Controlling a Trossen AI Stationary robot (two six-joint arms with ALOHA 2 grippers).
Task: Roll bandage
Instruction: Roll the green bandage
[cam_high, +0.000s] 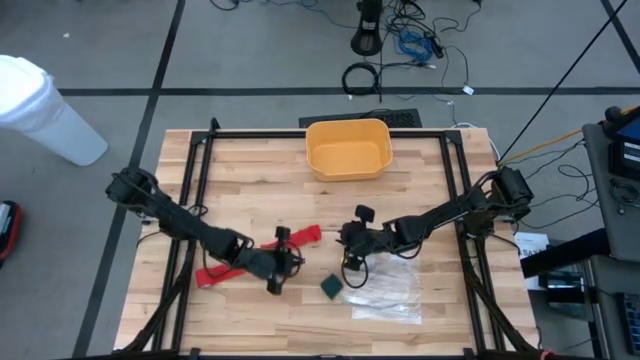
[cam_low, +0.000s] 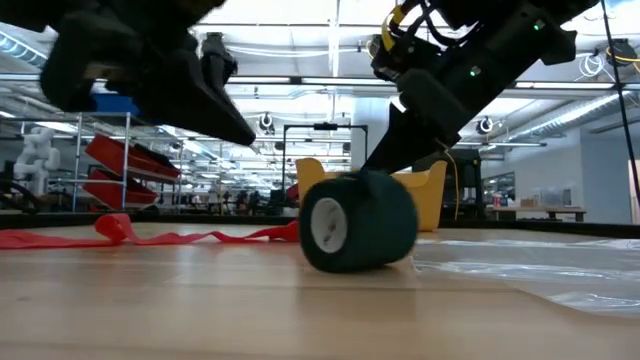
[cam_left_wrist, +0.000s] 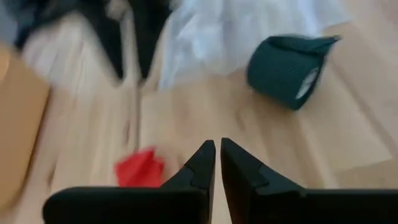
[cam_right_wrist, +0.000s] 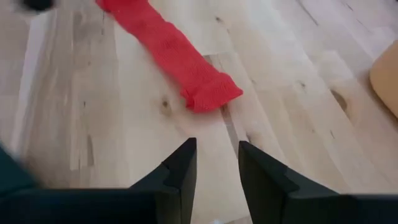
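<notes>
One green roll (cam_low: 357, 221), one red bandage (cam_high: 262, 252); left gripper (cam_left_wrist: 217, 149) pressed together, right gripper (cam_right_wrist: 217, 152) spread.

Floor (cam_high: 250, 50): grey, crossed by dark lines, seen around the counter in the high view.
Cables (cam_high: 420, 45): tangled on the floor beyond the counter's far edge.
White bin (cam_high: 40, 110): stood on the floor off the counter's left far corner.
Ceiling lights (cam_low: 330, 95): bright strips seen in the low view.
Shelving (cam_low: 110, 165): metal racks holding red bins, seen at the left of the low view.
</notes>
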